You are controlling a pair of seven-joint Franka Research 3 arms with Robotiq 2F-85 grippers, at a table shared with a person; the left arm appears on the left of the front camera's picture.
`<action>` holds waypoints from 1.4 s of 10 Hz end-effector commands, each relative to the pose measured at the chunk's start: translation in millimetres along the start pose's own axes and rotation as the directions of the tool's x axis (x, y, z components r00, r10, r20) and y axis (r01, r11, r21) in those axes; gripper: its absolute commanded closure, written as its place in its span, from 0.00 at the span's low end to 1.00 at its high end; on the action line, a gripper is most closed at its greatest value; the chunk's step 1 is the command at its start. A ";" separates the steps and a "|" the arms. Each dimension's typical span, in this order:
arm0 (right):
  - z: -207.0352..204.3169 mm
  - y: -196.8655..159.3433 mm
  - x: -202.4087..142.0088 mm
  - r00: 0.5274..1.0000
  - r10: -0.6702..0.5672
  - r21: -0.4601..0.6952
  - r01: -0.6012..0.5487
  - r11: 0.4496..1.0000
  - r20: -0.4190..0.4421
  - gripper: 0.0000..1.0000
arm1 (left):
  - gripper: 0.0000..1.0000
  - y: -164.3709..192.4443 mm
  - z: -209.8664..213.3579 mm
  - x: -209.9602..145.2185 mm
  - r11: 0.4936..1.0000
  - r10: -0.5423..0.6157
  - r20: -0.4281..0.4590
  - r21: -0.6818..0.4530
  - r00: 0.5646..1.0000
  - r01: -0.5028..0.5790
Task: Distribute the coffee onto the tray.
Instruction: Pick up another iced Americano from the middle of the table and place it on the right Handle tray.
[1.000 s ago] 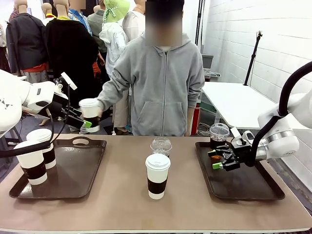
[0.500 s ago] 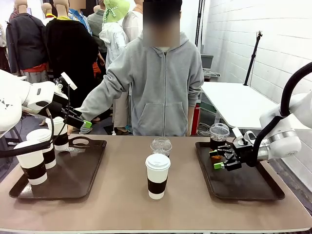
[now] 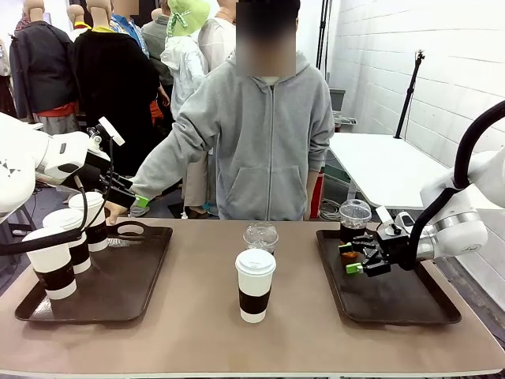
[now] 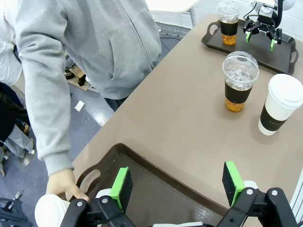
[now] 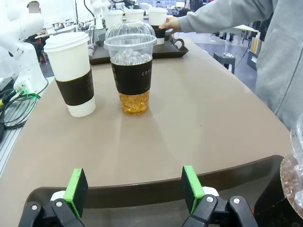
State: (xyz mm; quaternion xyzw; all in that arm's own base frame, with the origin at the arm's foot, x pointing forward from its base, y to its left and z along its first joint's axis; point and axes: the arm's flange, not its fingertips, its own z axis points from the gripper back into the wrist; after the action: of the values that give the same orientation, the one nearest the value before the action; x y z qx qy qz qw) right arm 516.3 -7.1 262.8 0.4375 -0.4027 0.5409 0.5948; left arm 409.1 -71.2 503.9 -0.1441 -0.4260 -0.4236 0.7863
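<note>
Front view: three paper cups (image 3: pixel 49 264) are being carried by the left tray (image 3: pixel 134 276), one being touched by the person's hand (image 3: pixel 116 212). A clear cup (image 3: pixel 354 216) is being carried by the right tray (image 3: pixel 394 300). One sleeved cup (image 3: pixel 255 284) and one iced cup (image 3: pixel 260 235) are being left on the counter (image 3: pixel 197 335), judged not yet distributed.

Left wrist view: the left gripper's (image 4: pixel 177 179) fingers are being held spread, empty.

Right wrist view: the right gripper's (image 5: pixel 134 186) fingers are being held spread, empty.

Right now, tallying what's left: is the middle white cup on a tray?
No, the white cup stands on the bare table, between the left tray and the right tray.
</note>
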 end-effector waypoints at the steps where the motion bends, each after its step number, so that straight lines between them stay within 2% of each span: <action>1: -11.0 2.9 8.1 1.000 -0.010 -0.017 0.011 1.000 0.017 0.00 | 0.00 0.8 0.1 -1.2 1.000 0.004 0.002 -0.005 1.000 -0.004; 10: -65.3 7.2 34.1 0.997 -0.014 -0.091 0.020 0.996 0.072 0.00 | 0.00 0.8 0.1 -1.2 1.000 0.004 0.002 -0.005 1.000 -0.004; 14: -83.1 9.7 33.1 0.996 -0.012 -0.063 0.017 0.998 0.087 0.00 | 0.00 0.8 0.1 -1.2 1.000 0.004 0.002 -0.005 1.000 -0.004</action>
State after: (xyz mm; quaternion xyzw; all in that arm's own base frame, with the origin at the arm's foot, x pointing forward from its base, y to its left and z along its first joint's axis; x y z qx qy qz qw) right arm 514.4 74.1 272.7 0.4459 -0.4381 0.5102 0.5907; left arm 409.1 -71.2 503.9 -0.1441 -0.4260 -0.4235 0.7863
